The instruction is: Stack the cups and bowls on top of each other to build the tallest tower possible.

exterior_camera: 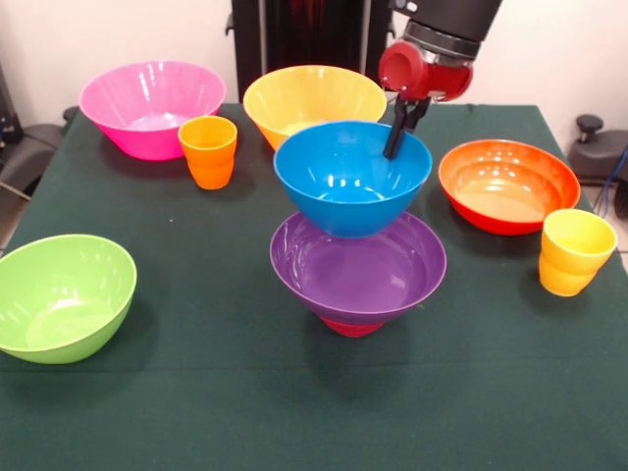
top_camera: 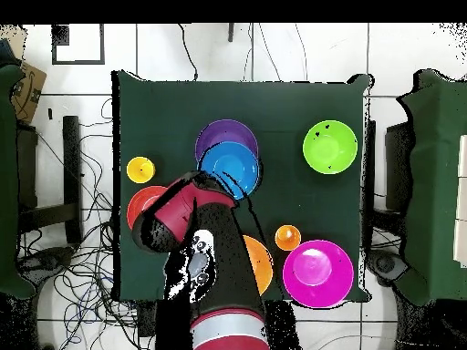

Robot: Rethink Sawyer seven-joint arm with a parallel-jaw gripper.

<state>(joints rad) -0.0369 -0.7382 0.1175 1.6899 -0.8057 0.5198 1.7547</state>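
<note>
Counting six bowls, two cups; tool (exterior_camera: 397, 132) at blue bowl (exterior_camera: 348, 182) rim, grip closed on it

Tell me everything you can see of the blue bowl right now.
The blue bowl is a deep, round, glossy plastic bowl, upright and empty, with light glinting off its inside. It hangs in the air above and behind the wider purple bowl, which rests on a small red piece, so it is not yet on the tower near the table's middle. The gripper reaches down at its far rim, a dark finger at or just inside the edge; it clamps the rim.
</note>
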